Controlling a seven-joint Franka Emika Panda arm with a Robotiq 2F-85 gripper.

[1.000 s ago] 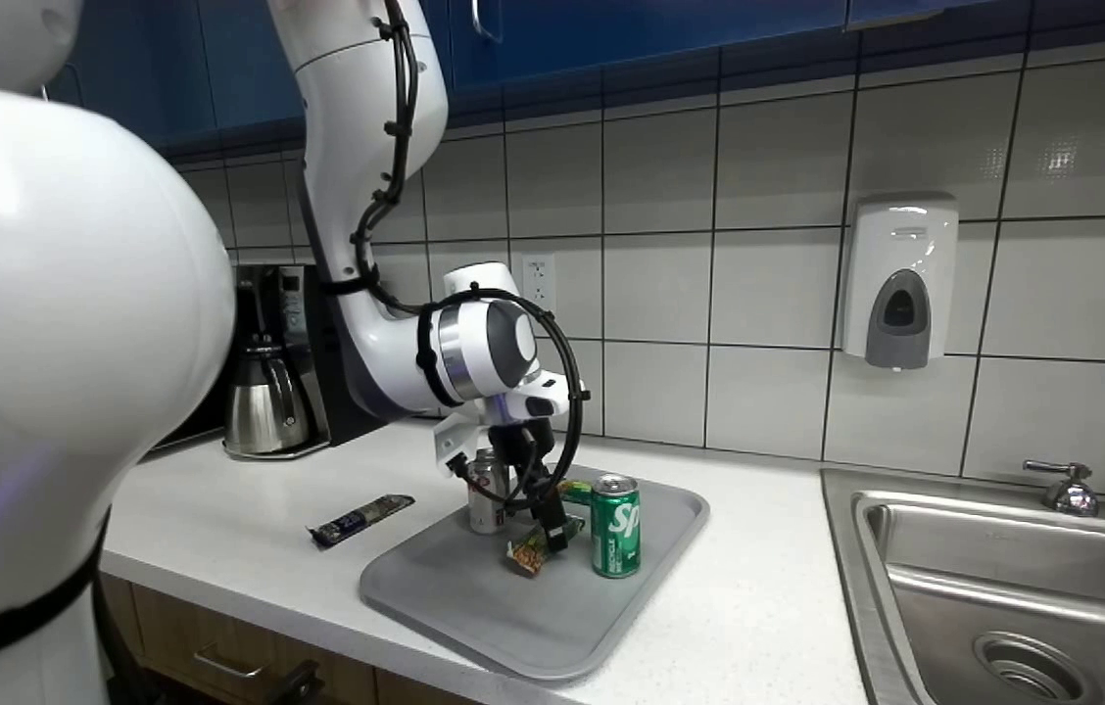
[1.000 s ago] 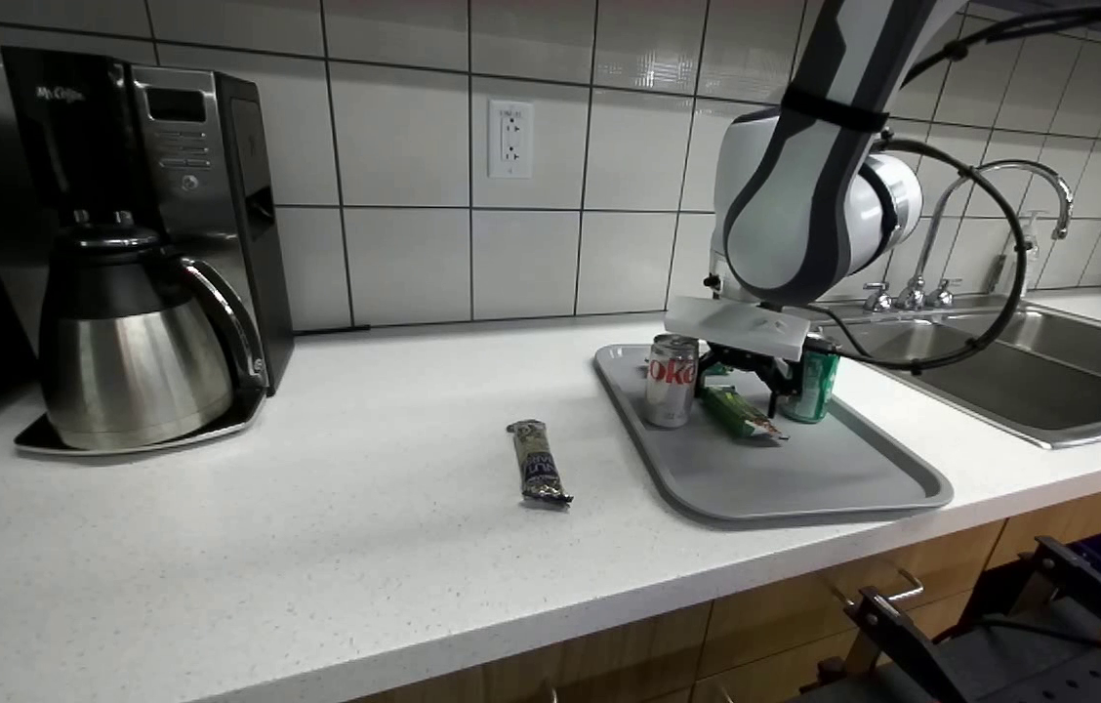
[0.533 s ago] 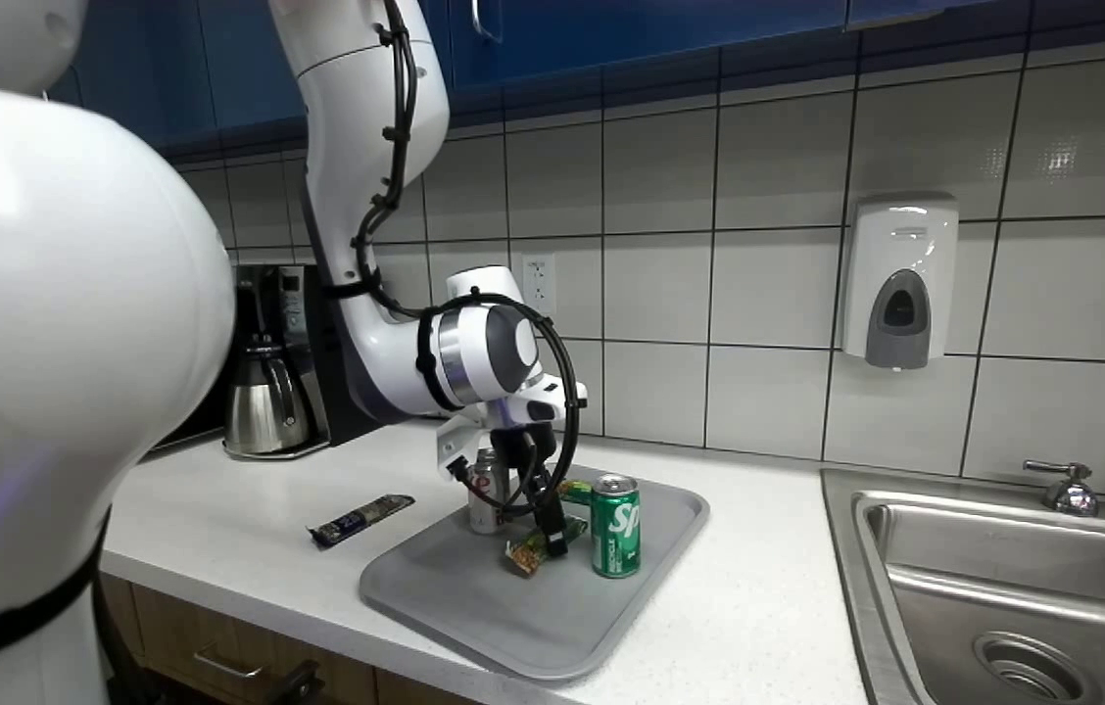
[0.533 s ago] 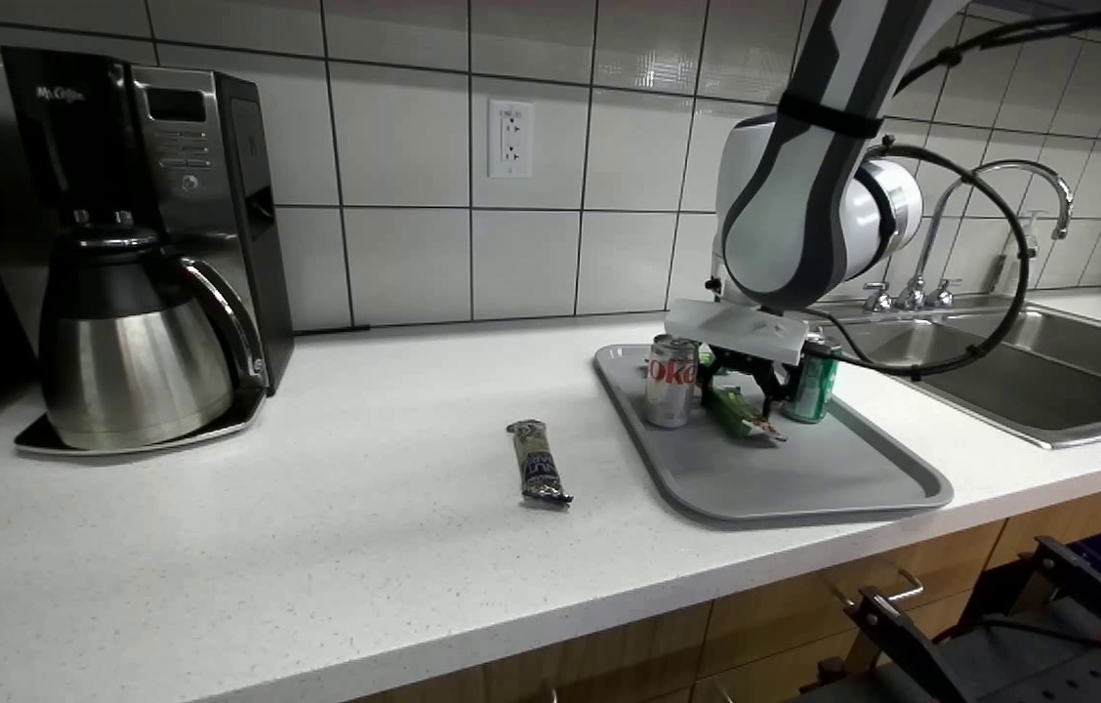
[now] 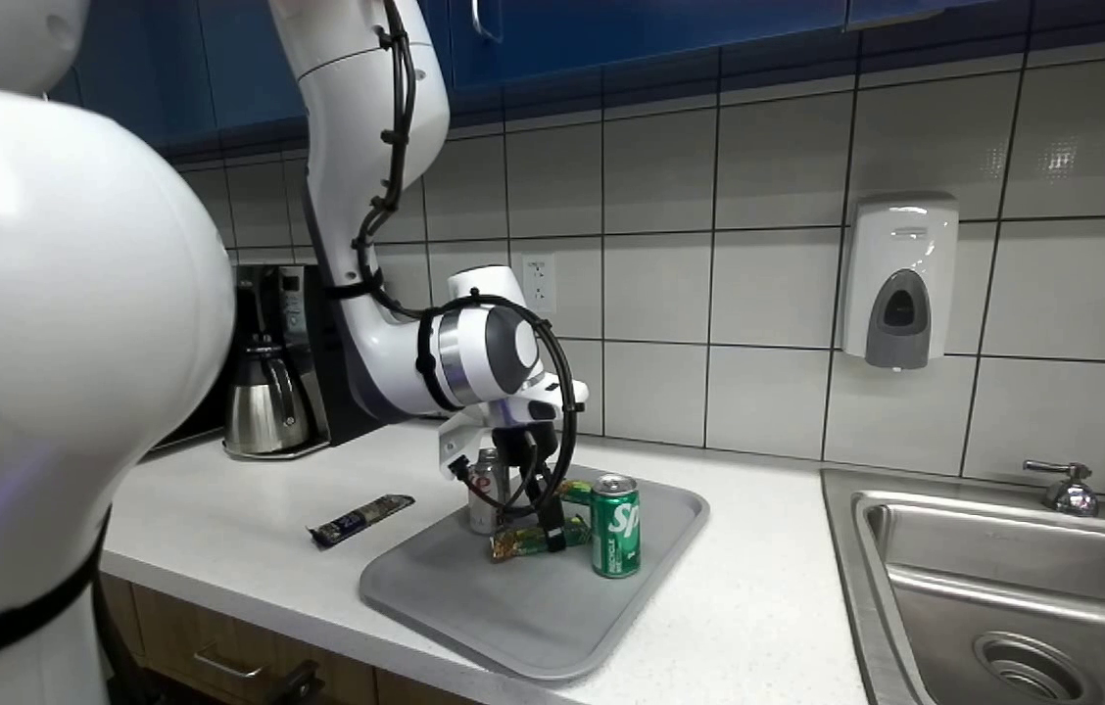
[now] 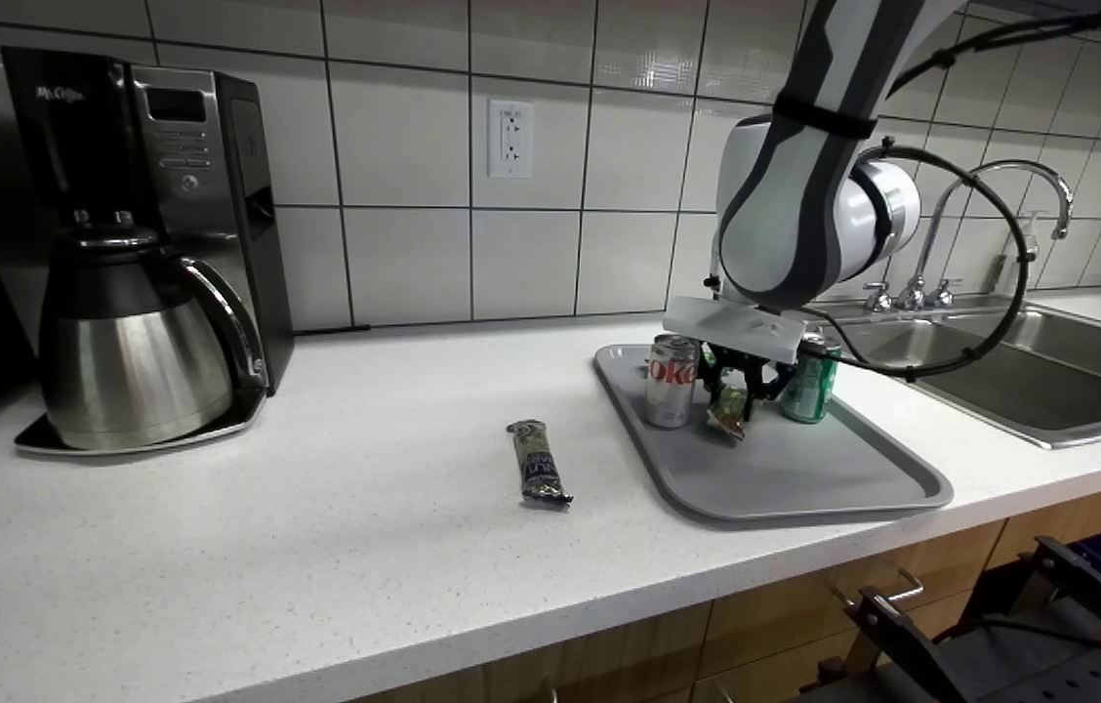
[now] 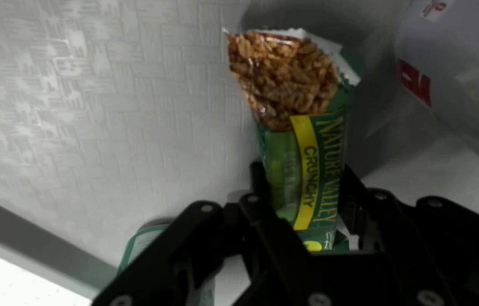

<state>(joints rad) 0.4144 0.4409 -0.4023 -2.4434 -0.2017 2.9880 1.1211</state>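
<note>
Status change: narrowed grip, corrected alignment

The tool [image 7: 304,172] has narrowed since the earlier pictures and now holds the snack bar [image 7: 301,144], its fingers [image 7: 352,191] against both of the bar's long sides. The bar has rotated during this change: formerly aslant, it now runs straight between the fingers.

Bar location: on or just above the tray [image 5: 484,607], between the silver can [image 6: 671,391] and the green can [image 5: 616,529]. The wrist view shows a gap between bar and silver can. Contact with the green can, and lift from the tray, cannot be determined.

Both cans stand upright, with no visible shift. A second green-wrapped bar [image 5: 574,493] lies farther back on the tray. A dark-wrapped bar [image 6: 539,464] lies on the worktop [image 6: 365,537], apart from the tray.

Assessment: the bar's self-alignment suggests that the grasping step is complete or nearly so. The fingers appear to grip off the middle, toward the green can; the longer free end, on the silver can's side, could therefore swing or droop under load.
</note>
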